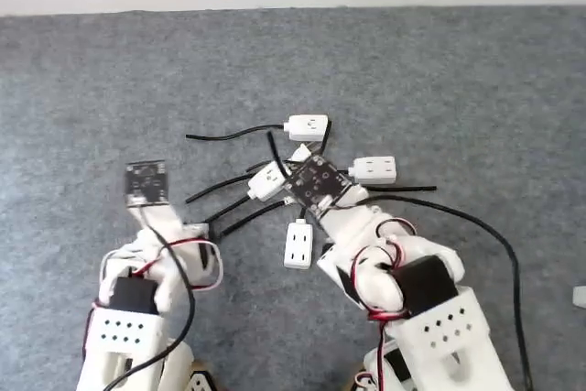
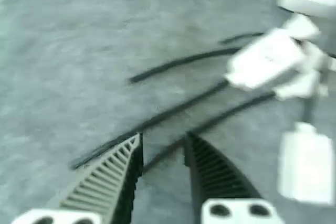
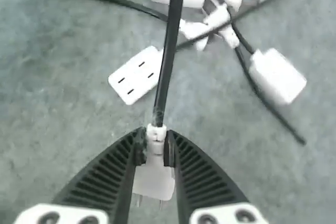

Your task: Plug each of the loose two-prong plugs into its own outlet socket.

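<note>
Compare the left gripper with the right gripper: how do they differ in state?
The left gripper is open and holds nothing; the right gripper is shut on a white plug. Loose black cables lie on the carpet under the left gripper; the plug's own cable runs out from the right gripper. Both are black and ribbed.

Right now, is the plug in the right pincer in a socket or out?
Out. The right pincer is shut on the plug, its prongs bare; the nearest outlet socket lies apart on the carpet.
</note>
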